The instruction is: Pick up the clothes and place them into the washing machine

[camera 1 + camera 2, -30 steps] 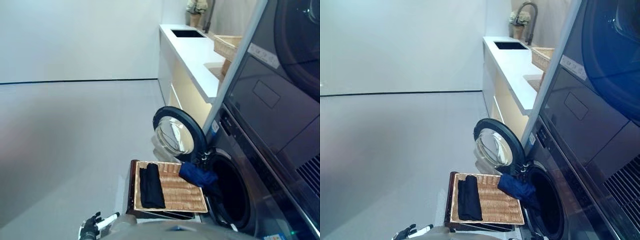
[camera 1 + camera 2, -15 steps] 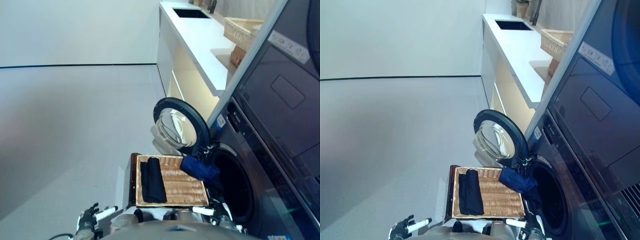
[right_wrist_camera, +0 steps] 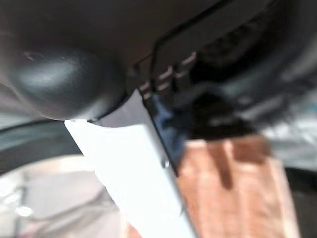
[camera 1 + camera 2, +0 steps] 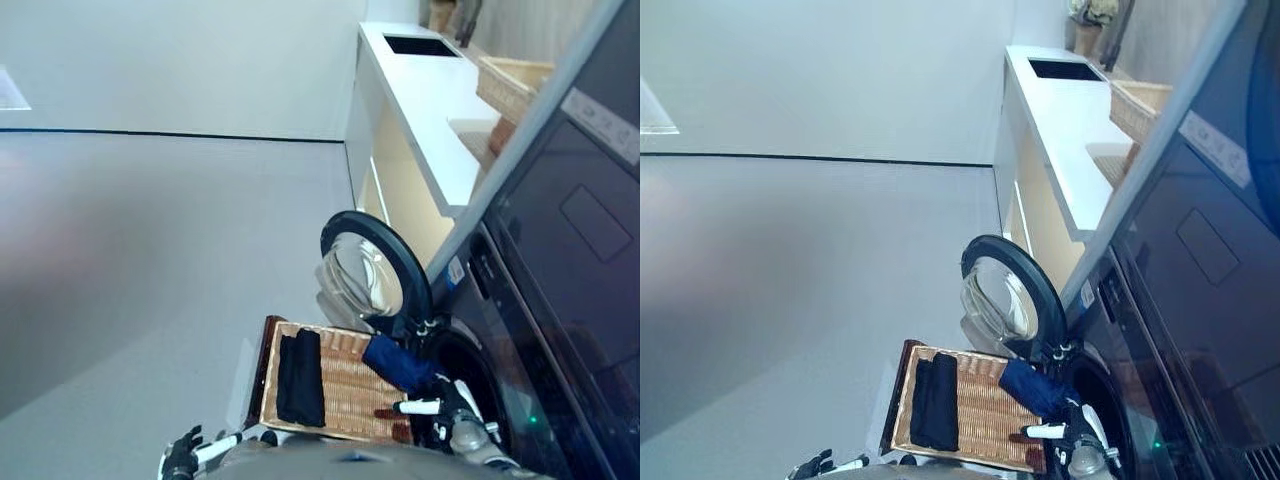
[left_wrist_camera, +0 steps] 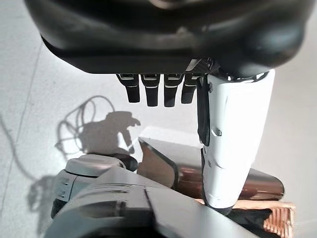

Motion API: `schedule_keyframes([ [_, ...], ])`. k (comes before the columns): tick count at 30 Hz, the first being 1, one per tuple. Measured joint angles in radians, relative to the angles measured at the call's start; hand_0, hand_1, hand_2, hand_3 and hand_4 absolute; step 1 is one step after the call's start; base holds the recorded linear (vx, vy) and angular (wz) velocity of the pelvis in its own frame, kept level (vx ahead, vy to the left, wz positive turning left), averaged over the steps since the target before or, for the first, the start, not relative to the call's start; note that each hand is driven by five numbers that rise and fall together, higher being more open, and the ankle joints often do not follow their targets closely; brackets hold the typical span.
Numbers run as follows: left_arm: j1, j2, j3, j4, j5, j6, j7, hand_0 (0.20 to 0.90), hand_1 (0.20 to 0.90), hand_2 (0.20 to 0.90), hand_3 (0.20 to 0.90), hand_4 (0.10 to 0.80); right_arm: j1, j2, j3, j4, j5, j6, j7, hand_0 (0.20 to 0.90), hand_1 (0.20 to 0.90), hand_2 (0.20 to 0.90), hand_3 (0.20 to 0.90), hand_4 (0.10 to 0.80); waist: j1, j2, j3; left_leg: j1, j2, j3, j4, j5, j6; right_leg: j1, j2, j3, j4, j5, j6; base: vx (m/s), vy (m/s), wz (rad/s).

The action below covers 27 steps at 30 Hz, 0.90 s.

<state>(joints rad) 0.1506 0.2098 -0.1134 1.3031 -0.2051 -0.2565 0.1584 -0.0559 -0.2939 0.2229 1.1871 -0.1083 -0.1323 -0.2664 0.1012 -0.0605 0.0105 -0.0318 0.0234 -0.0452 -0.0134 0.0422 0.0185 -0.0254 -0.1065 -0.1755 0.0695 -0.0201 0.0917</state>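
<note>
A wicker basket [image 4: 345, 395] is seen on a low dark stand on the floor, directly in front of the washing machine [image 4: 520, 330], whose round door [image 4: 375, 275] is swung wide open toward twelve o'clock from the basket. This placement keeps the clothes within a short reach of the drum opening [image 4: 470, 375], which lies at three o'clock from the basket.

Two items are visible. A black folded garment [image 4: 300, 365] lies flat at the nine o'clock side of the basket. A blue garment [image 4: 398, 362] is draped over the basket's three o'clock edge, partly hanging toward the drum mouth, so it is judged to be the item being handled.

The right hand [image 4: 447, 410] is held just below the blue garment, at the basket's corner nearest the drum, with its white-covered thumb pointing left over the basket. Whether its fingers are curled or straight cannot be told; its wrist view is blurred and the cloth is seen only past the fingers. No grasp is confirmed.

The left hand [image 4: 185, 460] is held at seven o'clock from the basket, over bare floor, with fingers straight and relaxed and nothing held, apparently idle.
</note>
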Motion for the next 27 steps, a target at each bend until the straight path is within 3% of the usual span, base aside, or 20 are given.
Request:
schedule_keyframes([
  [4,-0.04,0.021,-0.059,-0.012,-0.003,-0.001,0.004,0.9,0.9,0.9,0.9,0.8,-0.077,-0.012,0.064,0.002,-0.009,0.001,0.0,0.9,0.9,0.9,0.9,0.8,0.0,-0.018,0.019,-0.078,-0.012,-0.02,0.038,0.002,0.004,-0.05,-0.005,-0.018,0.012,0.011,0.002,-0.176,-0.013,0.16],
  [8,-0.123,0.021,-0.074,-0.054,-0.011,-0.015,0.012,0.9,0.9,0.9,0.9,0.8,-0.201,-0.028,0.145,-0.009,-0.046,0.001,-0.014,0.9,0.9,0.9,0.9,0.8,0.007,-0.001,0.112,-0.171,-0.022,-0.033,0.091,0.002,0.004,-0.132,-0.017,-0.03,0.059,0.011,0.0,-0.246,0.035,0.13],
  [11,-0.23,0.019,-0.103,-0.058,-0.03,-0.021,0.028,0.9,0.9,0.9,0.9,0.8,-0.336,-0.077,0.277,-0.022,-0.223,0.018,-0.066,0.9,0.9,0.9,0.9,0.8,0.024,0.018,0.21,-0.276,-0.025,-0.04,0.145,0.003,0.002,-0.234,-0.024,-0.03,0.12,0.01,-0.002,-0.137,0.043,0.06],
  [17,-0.303,0.016,-0.128,-0.082,-0.077,-0.058,0.094,0.9,0.9,0.9,0.9,0.8,-0.524,-0.1,0.453,0.039,-0.611,0.129,-0.201,0.9,0.9,0.9,0.9,0.8,0.029,0.022,0.313,-0.39,-0.041,-0.042,0.196,0.011,0.004,-0.358,-0.047,-0.029,0.195,0.001,-0.014,-0.126,0.046,0.05],
  [20,-0.328,0.01,-0.145,-0.099,-0.095,-0.061,0.101,0.9,0.9,0.9,0.9,0.8,-0.572,-0.125,0.477,0.07,-0.69,0.157,-0.219,0.9,0.9,0.9,0.9,0.8,0.033,0.029,0.357,-0.418,-0.05,-0.042,0.206,0.013,0.007,-0.387,-0.055,-0.024,0.208,0.003,-0.011,-0.07,0.046,0.03],
  [27,-0.343,0.013,-0.174,-0.122,-0.147,-0.073,0.105,0.9,0.9,0.9,0.9,0.8,-0.649,-0.174,0.474,0.126,-0.684,0.2,-0.237,0.9,0.9,0.9,0.9,0.8,0.029,0.04,0.392,-0.466,-0.06,-0.022,0.222,0.01,0.017,-0.444,-0.065,0.0,0.224,0.012,0.003,-0.044,0.038,-0.06],
])
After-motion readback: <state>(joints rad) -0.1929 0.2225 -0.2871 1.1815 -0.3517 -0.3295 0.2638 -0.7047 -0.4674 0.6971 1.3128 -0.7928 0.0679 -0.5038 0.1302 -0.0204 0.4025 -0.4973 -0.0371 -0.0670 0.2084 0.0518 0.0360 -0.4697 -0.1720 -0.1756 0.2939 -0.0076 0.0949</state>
